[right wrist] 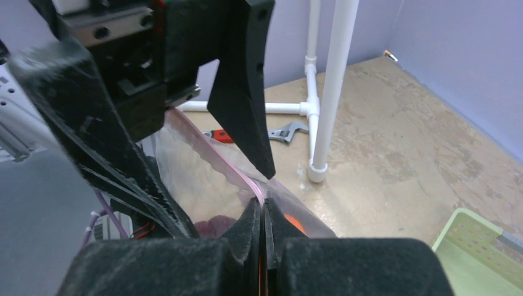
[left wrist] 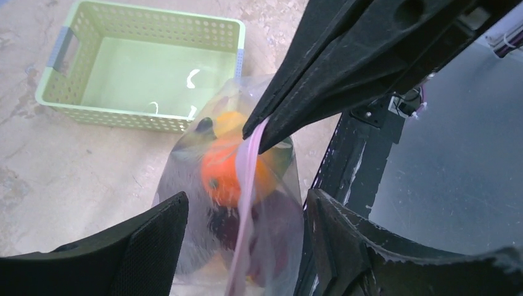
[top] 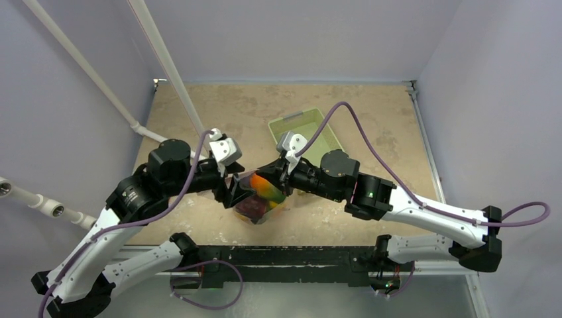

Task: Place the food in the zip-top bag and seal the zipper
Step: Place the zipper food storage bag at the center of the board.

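- The zip-top bag (left wrist: pixel 203 185) is seen hanging between the two grippers, over the middle of the worktop (top: pixel 199 119) close to its near edge; whether its bottom rests on the surface cannot be told.
- The food (top: pixel 262 195) is contained in the bag. An orange piece (left wrist: pixel 219 169), a yellow piece (left wrist: pixel 229 120) above it and a dark purple piece (left wrist: pixel 280 225) lower down can be made out through the plastic (the other shapes are too blurred to name).
- The zipper (left wrist: pixel 243 203) is shown as a pink strip running down the bag's mouth edge in the left wrist view.
- The right gripper (right wrist: pixel 264 216) is closed tight on the zipper, the strip being pinched between its two pads at the upper end of the bag's mouth.
- The left gripper (left wrist: pixel 247 209) is held with its jaws apart. The bag's mouth edge and the pink strip are straddled by the two fingers, and a gap is left on either side of the strip.
- The slider tab cannot be picked out in any view.
- A pale green basket (left wrist: pixel 123 114) is placed farther back on the worktop, right of centre, just beyond the bag and not touching it.
- A white pipe frame (right wrist: pixel 330 92) is stood near the worktop's far left corner, and a wrench (right wrist: pixel 288 131) is laid beside its foot.
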### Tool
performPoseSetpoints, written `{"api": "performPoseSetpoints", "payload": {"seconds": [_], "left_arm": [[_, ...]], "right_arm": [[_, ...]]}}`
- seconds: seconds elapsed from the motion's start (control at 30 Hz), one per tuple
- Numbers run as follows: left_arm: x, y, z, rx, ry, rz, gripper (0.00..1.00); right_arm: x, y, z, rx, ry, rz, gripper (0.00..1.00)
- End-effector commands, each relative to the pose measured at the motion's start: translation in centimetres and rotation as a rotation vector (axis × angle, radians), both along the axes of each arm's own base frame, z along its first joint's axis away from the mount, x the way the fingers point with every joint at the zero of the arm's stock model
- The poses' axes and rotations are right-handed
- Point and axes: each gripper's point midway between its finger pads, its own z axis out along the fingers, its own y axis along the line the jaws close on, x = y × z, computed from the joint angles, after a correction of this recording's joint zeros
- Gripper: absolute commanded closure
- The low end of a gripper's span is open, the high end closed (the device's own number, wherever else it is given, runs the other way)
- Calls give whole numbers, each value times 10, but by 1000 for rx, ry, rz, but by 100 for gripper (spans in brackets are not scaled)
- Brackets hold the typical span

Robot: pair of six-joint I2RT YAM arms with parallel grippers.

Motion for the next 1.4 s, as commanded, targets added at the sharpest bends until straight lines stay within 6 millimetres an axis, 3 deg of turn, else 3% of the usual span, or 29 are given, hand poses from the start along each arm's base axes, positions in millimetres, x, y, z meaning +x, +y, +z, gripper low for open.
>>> {"api": "performPoseSetpoints", "payload": {"seconds": [0.0, 0.07, 0.23, 0.33, 0.6, 0.67, 0.73, 0.83, 1.0, 1.17, 1.37], "left_arm": [[8, -4, -14, 52, -9, 15, 32], [12, -6, -20, 75, 0, 24, 40], [20, -9, -27, 100, 7, 45, 70], [26, -8, -29, 111, 2, 71, 100], [54, 4, -30, 151, -39, 228, 100], [63, 6, -28, 150, -56, 275, 100], [74, 9, -24, 147, -81, 334, 100], [91, 16, -17, 143, -121, 429, 100], [118, 29, 3, 111, -200, 593, 100], [142, 35, 20, 89, -284, 711, 100], [169, 28, 10, 133, -334, 756, 100]], "right_arm": [[-9, -8, 44, 105, -52, 34, 100], [-9, -9, 46, 109, -54, 30, 100], [-8, -9, 42, 105, -53, 26, 100], [-8, -10, 39, 105, -52, 25, 100], [2, -14, 29, 86, -36, -37, 100], [10, -21, 30, 90, -35, -100, 94], [19, -31, 34, 105, -31, -169, 79], [34, -51, 43, 143, -25, -294, 70], [48, -84, 52, 198, -11, -456, 64], [48, -101, 59, 256, -17, -493, 61], [47, -113, 55, 300, 3, -522, 55]]}}
